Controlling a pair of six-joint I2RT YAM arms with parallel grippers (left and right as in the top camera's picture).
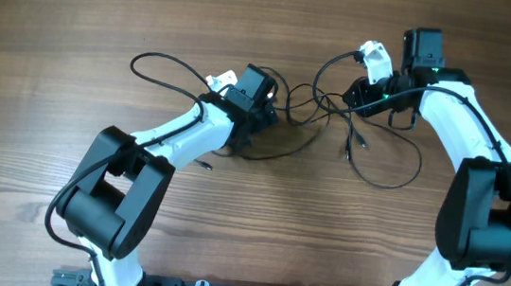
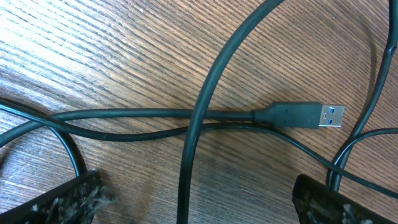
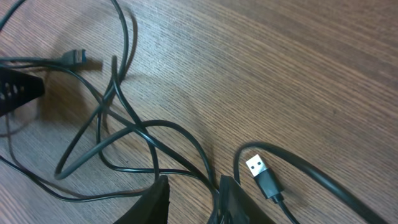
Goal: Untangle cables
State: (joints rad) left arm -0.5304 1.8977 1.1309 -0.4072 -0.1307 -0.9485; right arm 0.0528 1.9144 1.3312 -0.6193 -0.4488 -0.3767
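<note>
Tabletop [image 1: 60,8]: brown wood with a fine, straight grain and a satin finish that shows a faint sheen under the light.

Cables [image 2: 124,115]: smooth dark sheathing, plastic or rubber by its look, matt with a thin highlight along the curves.

USB plug [image 2: 298,116], right of centre in the left wrist view: moulded matt black plastic body, bright metal shell, blue insert.

Left claw [image 2: 196,186]: the pads [image 2: 62,202] at the lower corners are black, coarse and grainy.

Right claw [image 3: 193,186]: the fingers [image 3: 155,202] are smooth black plastic, semi-matt.

Arm shells [image 1: 186,126]: glossy white plastic. The joint housings [image 1: 112,195] are matt black.
</note>
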